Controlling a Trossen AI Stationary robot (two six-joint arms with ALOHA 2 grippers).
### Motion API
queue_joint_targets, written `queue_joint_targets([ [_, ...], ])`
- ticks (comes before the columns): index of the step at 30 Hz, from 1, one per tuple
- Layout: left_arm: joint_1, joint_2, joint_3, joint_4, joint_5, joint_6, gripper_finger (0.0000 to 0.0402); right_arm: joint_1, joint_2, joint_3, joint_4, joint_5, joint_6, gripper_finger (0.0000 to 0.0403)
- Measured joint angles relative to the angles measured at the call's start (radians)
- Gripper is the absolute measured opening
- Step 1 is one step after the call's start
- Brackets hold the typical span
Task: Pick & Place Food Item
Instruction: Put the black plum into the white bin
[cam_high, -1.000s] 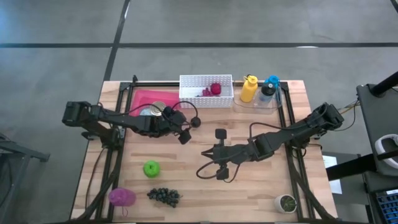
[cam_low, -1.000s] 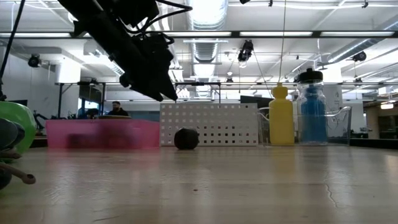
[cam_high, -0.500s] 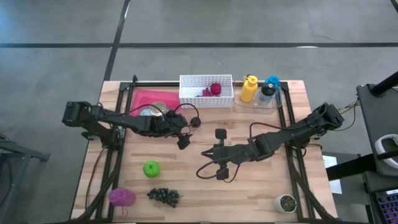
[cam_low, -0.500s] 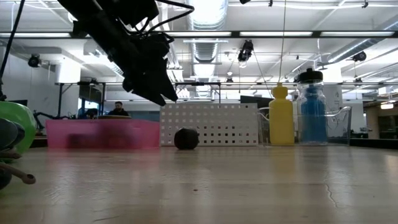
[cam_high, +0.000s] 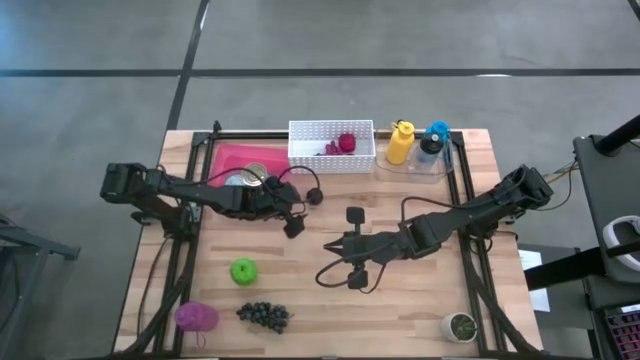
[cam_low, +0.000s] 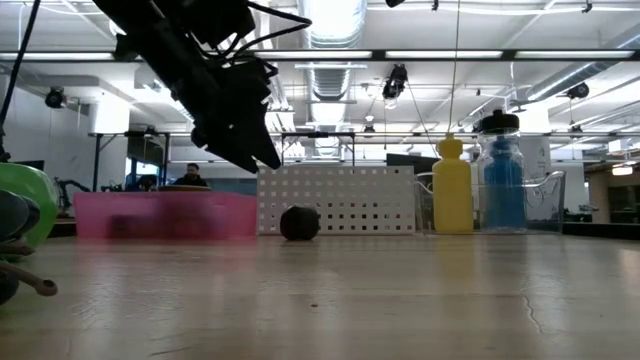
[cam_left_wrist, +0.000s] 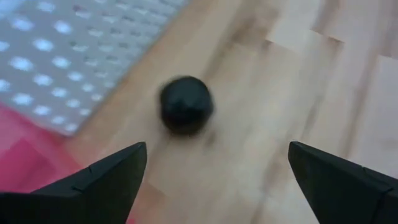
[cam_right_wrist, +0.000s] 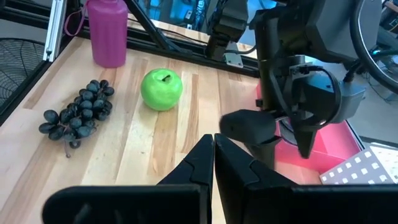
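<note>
Over on the left, the pink bin sat at the table's back edge, and the left gripper hovered just in front of it with its fingers spread wide and empty. The dark round fruit lay on the wood just before the white perforated basket, near that gripper. Further right, mid-table, the right gripper sat with its fingers pressed together on nothing.

Small dark round plum resting on the bare wood just in front of the white perforated basket, a red fruit inside that basket, green apple and dark grapes well apart nearer the front.
</note>
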Motion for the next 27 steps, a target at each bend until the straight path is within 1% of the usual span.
queue_joint_targets([
  [3, 0.001, 0.000, 0.000, 0.007, -0.092, -0.004, 0.0389, 0.000, 0.000, 0.000, 0.000, 0.000, 0.000, 0.0008],
  [5, 0.003, 0.000, 0.001, 0.024, -0.096, -0.005, 0.0387, 0.000, 0.000, 0.000, 0.000, 0.000, 0.000, 0.0008],
  [6, 0.009, 0.000, 0.005, 0.025, -0.067, -0.005, 0.0387, 0.000, 0.000, 0.000, 0.000, 0.000, 0.000, 0.0008],
  [10, 0.070, 0.000, 0.047, -0.015, 0.157, -0.006, 0.0385, 0.000, 0.000, 0.000, 0.001, 0.000, 0.000, 0.0008],
  [11, 0.087, 0.000, 0.063, -0.034, 0.184, -0.006, 0.0385, 0.000, 0.000, 0.000, 0.001, 0.000, 0.000, 0.0008],
  [15, 0.131, 0.017, 0.111, -0.073, 0.189, 0.045, 0.0387, 0.000, 0.000, 0.000, 0.006, 0.000, 0.000, 0.0008],
  [18, 0.139, 0.074, 0.158, -0.118, 0.192, 0.078, 0.0387, 0.000, 0.000, 0.000, 0.023, 0.000, 0.003, 0.0008],
  [24, 0.141, 0.246, 0.271, -0.150, 0.192, 0.139, 0.0381, 0.001, -0.007, 0.003, 0.047, -0.001, 0.000, 0.0008],
  [27, 0.147, 0.303, 0.324, -0.160, 0.157, 0.152, 0.0382, 0.001, -0.008, 0.003, 0.046, -0.007, 0.000, 0.0008],
])
